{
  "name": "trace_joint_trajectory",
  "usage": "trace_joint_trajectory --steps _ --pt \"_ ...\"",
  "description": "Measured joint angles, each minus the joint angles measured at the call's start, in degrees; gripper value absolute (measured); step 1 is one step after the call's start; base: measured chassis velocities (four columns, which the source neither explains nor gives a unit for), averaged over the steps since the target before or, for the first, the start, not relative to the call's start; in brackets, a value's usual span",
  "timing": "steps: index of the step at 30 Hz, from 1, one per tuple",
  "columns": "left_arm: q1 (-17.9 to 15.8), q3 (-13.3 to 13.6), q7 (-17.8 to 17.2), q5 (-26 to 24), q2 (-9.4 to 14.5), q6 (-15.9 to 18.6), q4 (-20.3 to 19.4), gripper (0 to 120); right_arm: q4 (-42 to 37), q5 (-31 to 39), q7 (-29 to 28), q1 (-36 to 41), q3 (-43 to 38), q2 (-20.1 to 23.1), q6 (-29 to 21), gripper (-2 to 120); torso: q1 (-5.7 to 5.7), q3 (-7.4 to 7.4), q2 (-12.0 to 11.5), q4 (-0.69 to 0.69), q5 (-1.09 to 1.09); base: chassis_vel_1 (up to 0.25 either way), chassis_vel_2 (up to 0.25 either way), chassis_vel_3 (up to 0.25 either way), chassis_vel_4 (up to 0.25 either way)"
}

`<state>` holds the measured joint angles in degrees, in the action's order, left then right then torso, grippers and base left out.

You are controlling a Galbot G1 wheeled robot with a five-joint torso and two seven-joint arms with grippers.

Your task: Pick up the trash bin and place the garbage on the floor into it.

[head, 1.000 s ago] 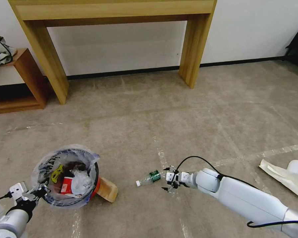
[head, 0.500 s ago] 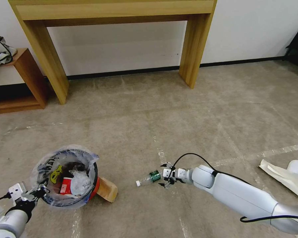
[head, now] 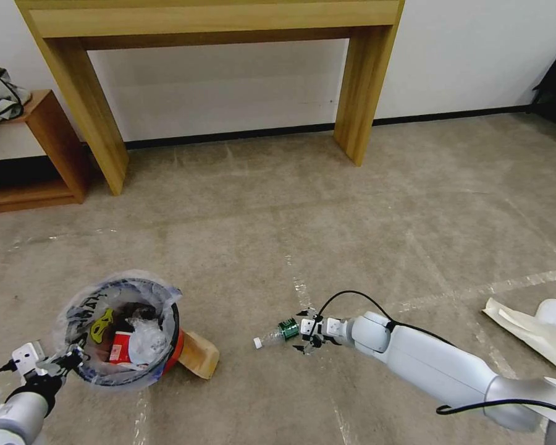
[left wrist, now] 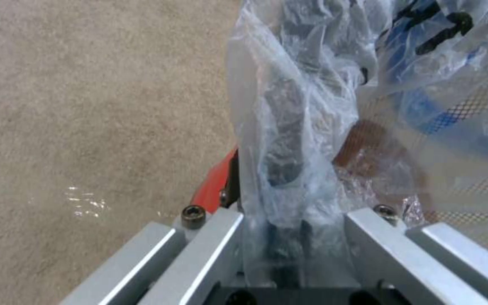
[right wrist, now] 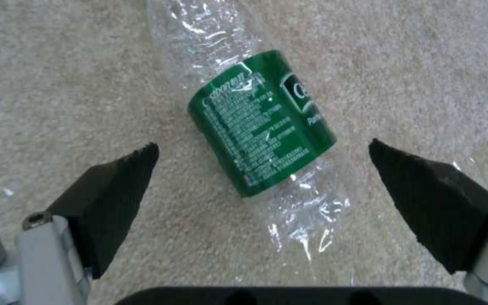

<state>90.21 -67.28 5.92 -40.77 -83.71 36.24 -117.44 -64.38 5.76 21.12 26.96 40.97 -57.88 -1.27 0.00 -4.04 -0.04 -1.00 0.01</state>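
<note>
R gripper (head: pixel 307 330) open, jaws straddling bottle (head: pixel 278 332) on floor (head: pixel 352 235); next: close. L gripper (head: pixel 65 361) clamps trash bin (head: pixel 114 364) rim.

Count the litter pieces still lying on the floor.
3 in view: a bottle between the open right gripper's fingers, a tan bag against the bin, and white paper far right. More may be hidden.
</note>
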Motion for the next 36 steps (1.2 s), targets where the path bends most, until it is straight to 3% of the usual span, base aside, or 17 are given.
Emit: trace_joint_trajectory --steps 11,36 --pt "0.22 -0.04 -0.01 -0.02 0.0 -0.02 -0.01 1 5.41 -0.08 0.01 -0.62 -0.21 -2.7 3.51 96 0.0 0.0 0.0 -0.01 0.01 0.0 0.0 0.0 0.0" --pt "0.44 -0.01 0.13 -0.17 0.1 -0.28 0.48 1 9.76 0.08 -1.0 -1.53 1.17 -8.73 6.04 92 0.0 0.0 0.0 0.0 0.01 0.0 0.0 0.0 0.0"
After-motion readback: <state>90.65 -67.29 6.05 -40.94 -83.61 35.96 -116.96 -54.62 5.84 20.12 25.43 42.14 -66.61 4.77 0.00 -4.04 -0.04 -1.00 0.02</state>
